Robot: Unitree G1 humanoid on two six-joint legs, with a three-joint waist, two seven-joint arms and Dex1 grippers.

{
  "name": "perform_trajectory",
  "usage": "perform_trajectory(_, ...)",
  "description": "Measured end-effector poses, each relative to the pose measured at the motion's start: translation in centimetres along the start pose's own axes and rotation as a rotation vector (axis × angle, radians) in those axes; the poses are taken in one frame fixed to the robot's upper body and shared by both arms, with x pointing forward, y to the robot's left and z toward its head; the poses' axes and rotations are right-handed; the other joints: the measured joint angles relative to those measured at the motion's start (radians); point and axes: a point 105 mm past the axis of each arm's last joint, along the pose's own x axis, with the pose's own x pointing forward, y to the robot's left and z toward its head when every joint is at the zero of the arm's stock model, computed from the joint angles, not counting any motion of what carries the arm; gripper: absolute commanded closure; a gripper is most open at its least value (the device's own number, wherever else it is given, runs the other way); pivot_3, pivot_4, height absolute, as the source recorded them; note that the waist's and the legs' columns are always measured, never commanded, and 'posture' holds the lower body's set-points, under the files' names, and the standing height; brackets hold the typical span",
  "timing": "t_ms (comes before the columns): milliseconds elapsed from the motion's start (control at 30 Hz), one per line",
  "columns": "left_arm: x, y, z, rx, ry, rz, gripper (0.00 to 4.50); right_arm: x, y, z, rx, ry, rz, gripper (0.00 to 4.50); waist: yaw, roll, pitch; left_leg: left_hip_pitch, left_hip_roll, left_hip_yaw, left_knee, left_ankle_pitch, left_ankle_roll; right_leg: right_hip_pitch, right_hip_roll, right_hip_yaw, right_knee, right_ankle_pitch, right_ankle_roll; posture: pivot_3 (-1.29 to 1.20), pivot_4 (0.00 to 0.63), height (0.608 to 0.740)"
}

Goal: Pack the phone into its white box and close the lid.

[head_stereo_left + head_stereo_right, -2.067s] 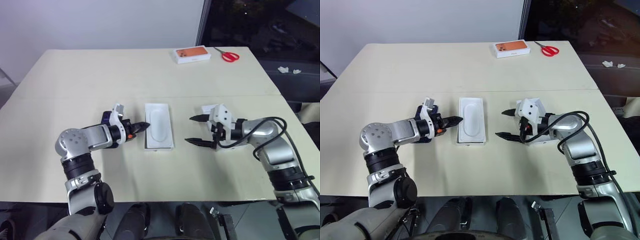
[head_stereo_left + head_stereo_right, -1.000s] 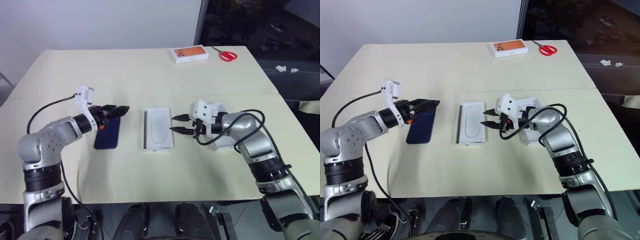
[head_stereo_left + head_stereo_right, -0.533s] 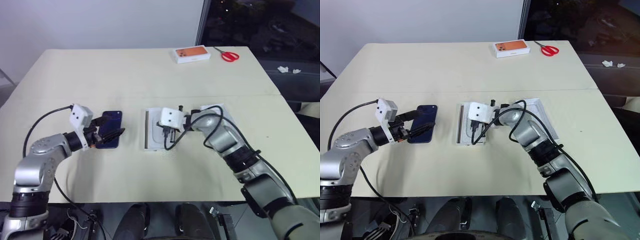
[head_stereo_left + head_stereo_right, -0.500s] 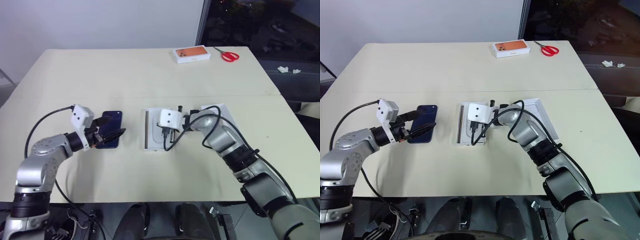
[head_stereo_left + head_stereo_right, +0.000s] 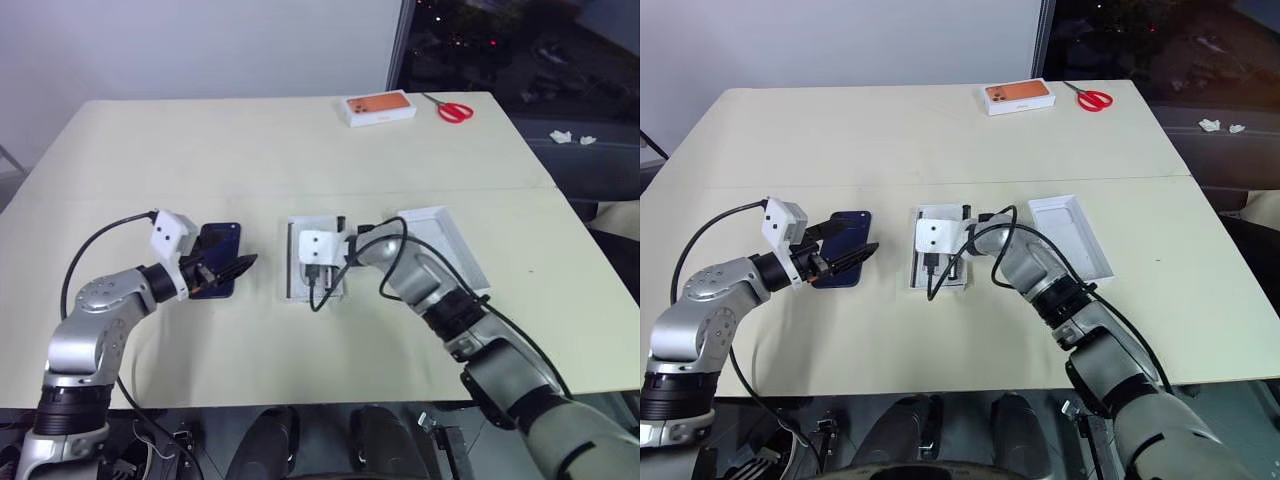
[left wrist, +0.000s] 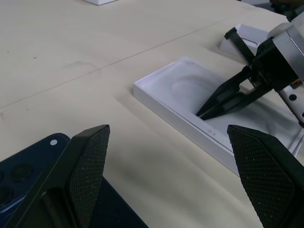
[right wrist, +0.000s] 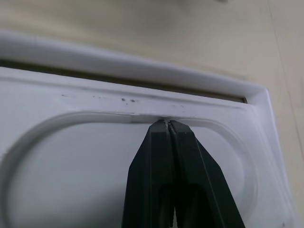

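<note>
The dark blue phone (image 5: 216,268) lies flat on the table at the left, camera cluster showing (image 6: 19,173). My left gripper (image 5: 234,266) hovers open just over the phone's right end, nothing between its fingers (image 6: 90,161). The white box (image 5: 293,262) sits mid-table with a white insert (image 7: 85,161) with an oval recess inside it. My right gripper (image 7: 166,122) is shut, with its tips pressed to the rim of that recess (image 6: 199,113). The lid (image 5: 445,245) lies to the right of the box, plain white inside facing up.
A white box with an orange phone picture (image 5: 380,106) and red scissors (image 5: 455,110) lie at the table's far edge. A seam (image 5: 150,192) crosses the table behind the work area. My right arm's cable (image 5: 385,265) loops beside the box.
My right gripper swung left from beside the box to over it, shut, and sank its tips into the insert's recess. My left gripper rose and drew back slightly over the phone.
</note>
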Motion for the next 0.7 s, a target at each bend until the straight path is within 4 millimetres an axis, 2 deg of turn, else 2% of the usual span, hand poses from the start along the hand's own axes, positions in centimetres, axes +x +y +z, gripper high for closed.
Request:
perform_trajectory(133,0.1,0.0,-0.1,-0.003,-0.004,0.013,0.32,0.9,0.3,0.9,0.035,-0.024,-0.009,4.40,0.000,0.000,0.000,0.000,0.000,0.000,0.000,0.000,0.000,0.000,0.000,0.000,0.000,0.000,0.000,0.00,0.150,0.740)
perform_trajectory(300,0.3,-0.1,-0.2,0.001,0.002,0.015,0.32,1.2,-0.1,0.6,0.065,-0.016,-0.047,4.40,0.000,0.000,0.000,0.000,0.000,0.000,0.000,0.000,0.000,0.000,0.000,0.000,0.000,0.000,0.000,0.00,0.150,0.740)
perform_trajectory(533,0.6,-0.3,-0.7,0.011,0.026,0.008,0.32,-0.6,-1.5,-1.6,0.087,0.032,-0.091,4.40,0.004,0.000,0.000,0.000,-0.001,0.000,0.000,0.000,0.000,0.000,-0.001,0.000,0.000,0.000,0.000,0.00,0.150,0.740)
perform_trajectory(700,0.6,-0.1,-1.0,0.017,0.036,0.014,0.32,-1.6,-2.2,-1.6,0.107,0.021,-0.102,4.40,-0.004,0.000,0.000,0.000,0.000,0.000,-0.001,0.000,0.001,0.000,0.001,0.000,0.000,0.000,0.000,0.00,0.150,0.740)
